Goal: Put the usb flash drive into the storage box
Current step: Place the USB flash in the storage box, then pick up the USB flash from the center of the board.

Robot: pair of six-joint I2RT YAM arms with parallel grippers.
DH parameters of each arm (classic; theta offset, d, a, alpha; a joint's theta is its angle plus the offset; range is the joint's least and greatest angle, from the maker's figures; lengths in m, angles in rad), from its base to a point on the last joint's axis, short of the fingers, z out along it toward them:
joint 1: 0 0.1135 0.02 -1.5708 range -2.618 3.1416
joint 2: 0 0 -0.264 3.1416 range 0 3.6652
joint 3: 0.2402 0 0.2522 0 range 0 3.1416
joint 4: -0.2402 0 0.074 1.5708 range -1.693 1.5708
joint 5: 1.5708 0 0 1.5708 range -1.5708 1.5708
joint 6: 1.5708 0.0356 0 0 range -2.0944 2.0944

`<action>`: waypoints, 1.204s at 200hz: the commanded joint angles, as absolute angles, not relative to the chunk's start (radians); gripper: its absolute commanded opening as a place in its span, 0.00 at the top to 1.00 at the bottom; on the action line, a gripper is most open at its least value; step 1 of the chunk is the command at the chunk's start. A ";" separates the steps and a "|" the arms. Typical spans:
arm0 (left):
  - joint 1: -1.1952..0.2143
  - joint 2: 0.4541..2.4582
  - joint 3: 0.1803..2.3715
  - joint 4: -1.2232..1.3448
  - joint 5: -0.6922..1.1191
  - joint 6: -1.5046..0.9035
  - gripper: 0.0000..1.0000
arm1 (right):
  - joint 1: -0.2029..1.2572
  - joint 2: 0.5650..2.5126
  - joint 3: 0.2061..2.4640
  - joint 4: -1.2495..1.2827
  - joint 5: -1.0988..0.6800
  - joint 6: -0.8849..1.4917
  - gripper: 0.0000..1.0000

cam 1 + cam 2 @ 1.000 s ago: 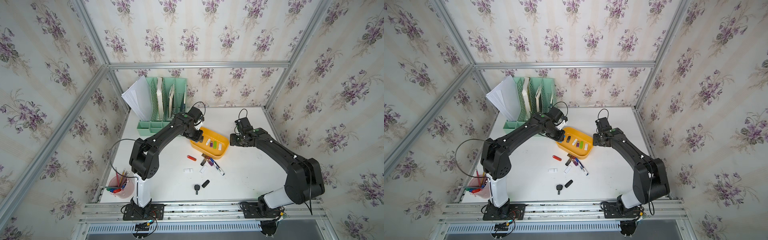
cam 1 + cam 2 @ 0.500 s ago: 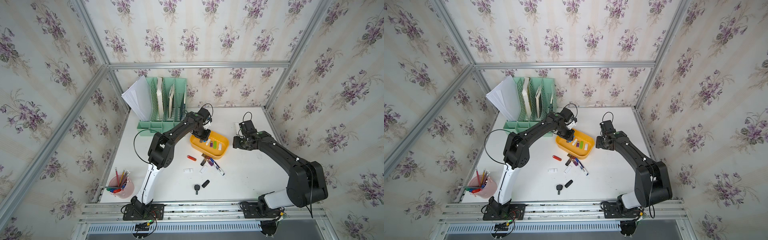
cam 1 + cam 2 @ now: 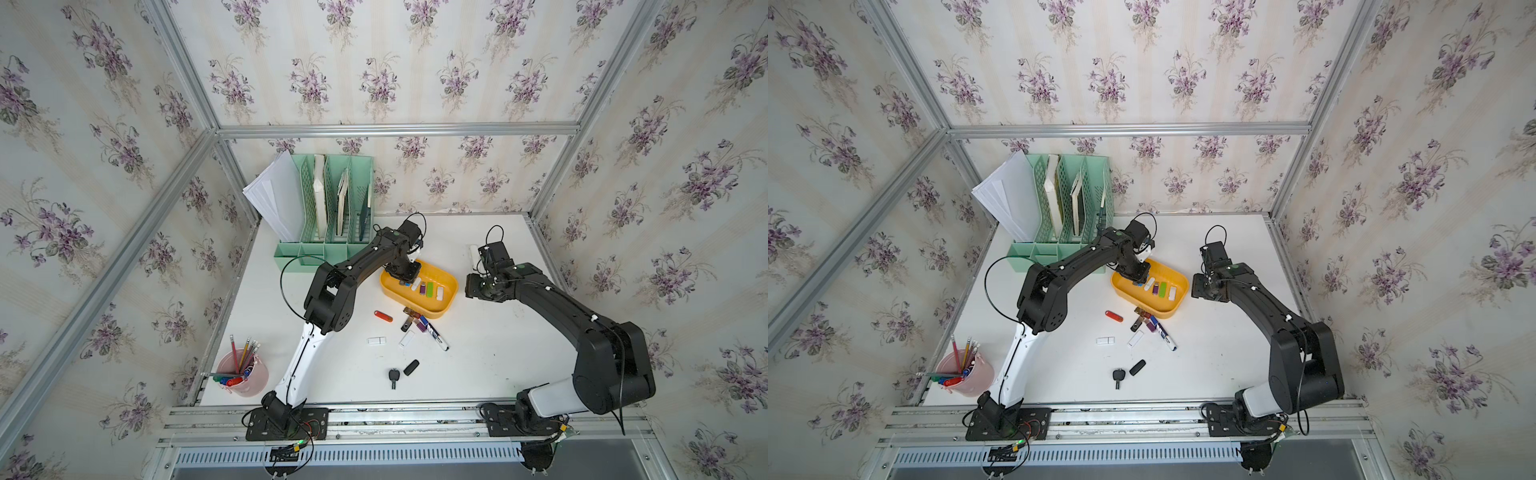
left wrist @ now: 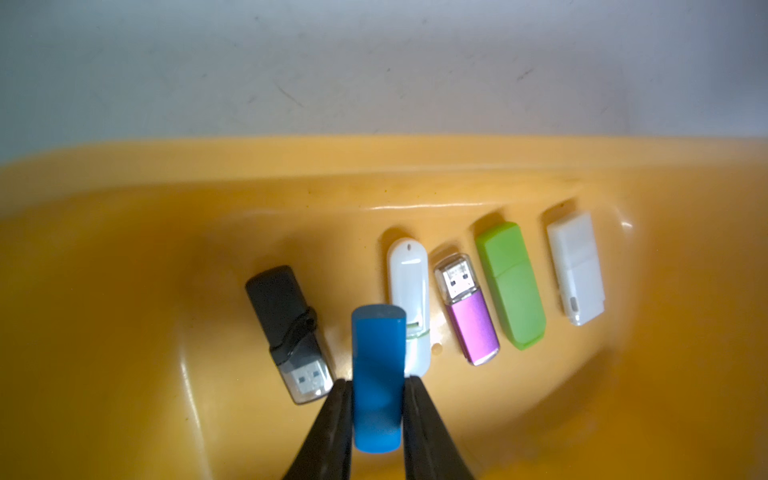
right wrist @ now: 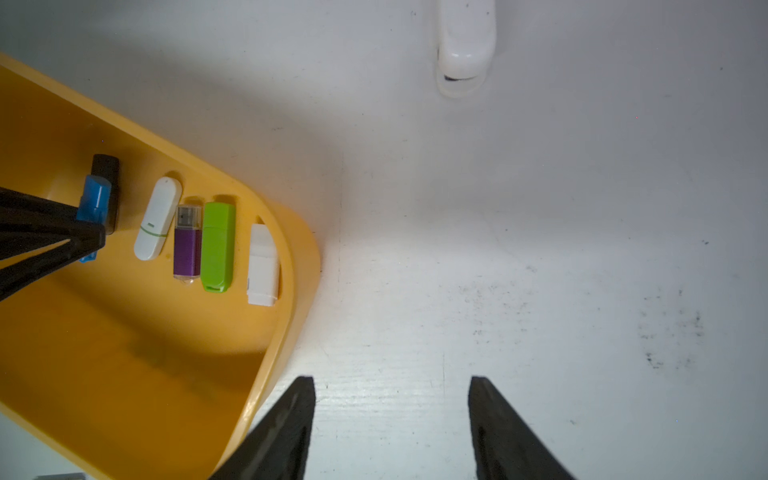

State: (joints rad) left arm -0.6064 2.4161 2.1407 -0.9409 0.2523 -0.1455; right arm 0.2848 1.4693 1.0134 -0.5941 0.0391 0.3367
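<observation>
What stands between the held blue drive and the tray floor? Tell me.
Nothing visible. The left gripper holds the blue flash drive inside the storage box, seemingly over bare floor between the black drive and the rounded white drive, both close.

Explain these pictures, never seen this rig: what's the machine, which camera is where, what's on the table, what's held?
Two robot arms stand on a front rail, each ending in a two-finger gripper. The two wide pictures come from one overhead camera head; the close-ups come from a camera on each wrist. The left gripper is shut on a blue flash drive inside the yellow storage box, where five other drives lie in a row. The right gripper is open and empty beside the box. Loose on the table: a red drive, more drives, a marker and a key. A green file organizer and a pink pencil cup stand on the left arm's side.
</observation>
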 commanded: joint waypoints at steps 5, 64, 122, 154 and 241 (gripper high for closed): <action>-0.605 2.432 2.147 -0.925 0.228 -0.149 0.73 | 0.284 1.471 1.011 -0.584 0.032 0.330 0.36; -0.606 2.446 2.164 -0.934 0.230 -0.153 0.72 | 0.284 1.457 1.009 -0.586 0.030 0.324 0.36; -0.603 2.206 2.001 -0.923 0.211 -0.169 0.56 | 0.322 1.391 0.953 -0.571 -0.077 0.324 0.35; -0.591 1.999 1.754 -0.884 0.184 -0.173 0.44 | 0.450 1.378 0.917 -0.599 -0.082 0.336 0.36; -0.582 1.638 1.120 -0.722 0.225 -0.213 0.28 | 0.719 1.377 0.846 -0.550 -0.075 0.484 0.40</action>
State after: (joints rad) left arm -0.5831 1.6920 1.2240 -0.7929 0.1944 -0.1944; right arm 0.6884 1.3678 0.8635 -0.5751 -0.0902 0.4236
